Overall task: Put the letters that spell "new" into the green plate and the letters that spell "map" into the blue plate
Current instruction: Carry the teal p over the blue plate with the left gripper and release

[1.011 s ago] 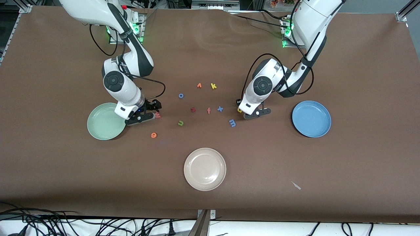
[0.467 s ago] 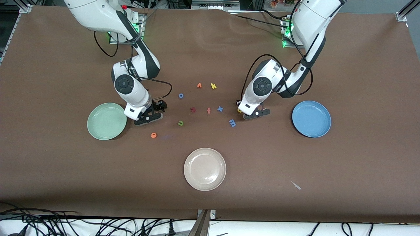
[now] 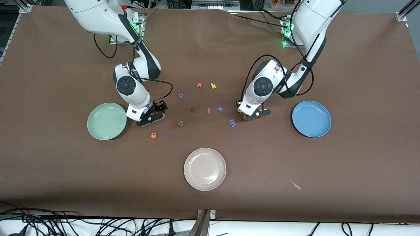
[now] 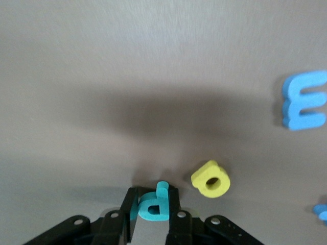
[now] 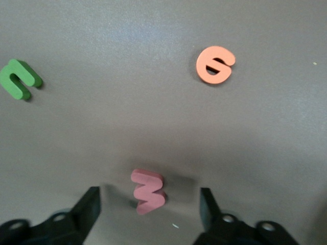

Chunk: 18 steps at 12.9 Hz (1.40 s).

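- Front view shows us the green plate [image 3: 106, 121], the blue plate [image 3: 311, 118] and the cream plate [image 3: 205, 169], all three holding nothing.
- We see the left gripper [image 4: 152, 214] low at the table near the blue m [image 4: 305, 100], pinching the teal p [image 4: 153, 204]; the yellow a [image 4: 210, 179] lies just beside it.
- We see the right gripper [image 5: 148, 206] spread around the pink w [image 5: 148, 190], not clamped; the orange e [image 5: 215, 65] and green n [image 5: 19, 79] lie apart.
- We judge these foam letters light, soft and squashy: pinch across flat edges, gently.
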Each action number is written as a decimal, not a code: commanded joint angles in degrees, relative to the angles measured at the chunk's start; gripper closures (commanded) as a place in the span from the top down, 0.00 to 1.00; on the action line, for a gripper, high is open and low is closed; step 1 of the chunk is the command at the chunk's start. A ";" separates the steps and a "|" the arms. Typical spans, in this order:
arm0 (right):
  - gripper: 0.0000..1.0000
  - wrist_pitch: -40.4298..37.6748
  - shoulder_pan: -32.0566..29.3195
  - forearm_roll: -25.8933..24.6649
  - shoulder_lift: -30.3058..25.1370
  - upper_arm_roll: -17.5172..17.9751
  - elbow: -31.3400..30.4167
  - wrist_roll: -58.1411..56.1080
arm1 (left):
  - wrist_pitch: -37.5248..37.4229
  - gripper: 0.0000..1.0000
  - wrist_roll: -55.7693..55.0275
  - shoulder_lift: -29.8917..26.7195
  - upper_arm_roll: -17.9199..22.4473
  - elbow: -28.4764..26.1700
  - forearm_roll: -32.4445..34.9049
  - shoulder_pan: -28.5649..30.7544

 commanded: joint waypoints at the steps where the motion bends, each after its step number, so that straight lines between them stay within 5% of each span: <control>1: 0.73 0.94 0.23 -1.02 1.14 0.03 0.62 -0.61 | -13.21 0.08 1.92 -5.64 0.46 4.52 1.44 2.47; 4: 0.65 1.03 0.93 -1.11 1.49 -0.06 0.62 -0.61 | -29.06 0.08 7.72 -8.98 0.55 12.09 1.62 8.17; 7: 0.44 1.29 1.02 -1.20 1.67 -0.06 0.62 -0.52 | -32.87 0.09 16.05 -11.97 0.28 13.34 7.05 15.81; 12: 0.04 1.38 1.02 -1.11 1.93 -0.06 0.79 -0.08 | -31.48 0.11 36.46 -10.15 0.46 13.25 7.86 29.71; 15: 0.00 -1.59 0.76 -1.03 0.62 -0.41 3.16 -0.25 | -24.63 0.14 37.71 -3.83 0.46 12.55 11.70 32.27; 18: 0.00 -12.47 0.23 -0.94 -1.66 -3.39 7.99 -0.69 | -20.14 0.16 37.18 0.49 0.46 12.55 12.69 32.98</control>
